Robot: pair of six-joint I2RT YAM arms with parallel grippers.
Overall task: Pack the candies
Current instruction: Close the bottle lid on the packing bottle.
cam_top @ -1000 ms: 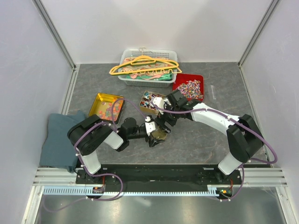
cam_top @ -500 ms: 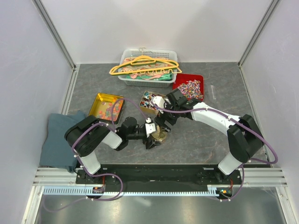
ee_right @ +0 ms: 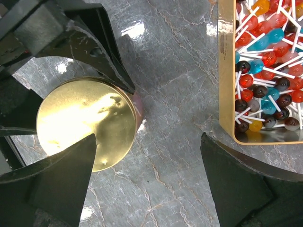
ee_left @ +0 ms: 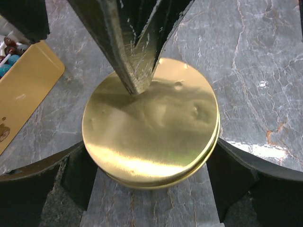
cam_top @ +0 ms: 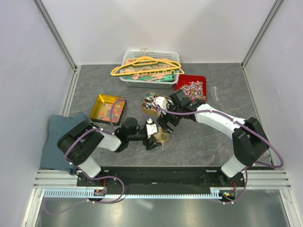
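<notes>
A round gold tin (cam_top: 161,137) with its lid on stands on the table. My left gripper (cam_top: 155,137) has its fingers on both sides of the tin (ee_left: 151,137) and is starting to close on it. My right gripper (cam_top: 165,125) is open just above it; one finger (ee_left: 135,56) has its tip over the lid, the other hangs over bare table. The tin also shows in the right wrist view (ee_right: 85,123), with my right gripper (ee_right: 147,156) beside it. Orange and pink gummies (cam_top: 111,110) lie in a gold tray (cam_top: 99,101). Red, blue and white wrapped candies (cam_top: 193,89) fill a red tray (cam_top: 181,84).
A rectangular gold tin (cam_top: 145,105) of lollipops (ee_right: 267,61) sits just behind the round tin. A white basket (cam_top: 151,81) with yellow hangers (cam_top: 147,66) stands at the back. A blue cloth (cam_top: 59,137) lies at the left edge.
My left arm has swung its elbow out to the left while its gripper stays at the round tin. My right gripper has barely moved above the lid.
</notes>
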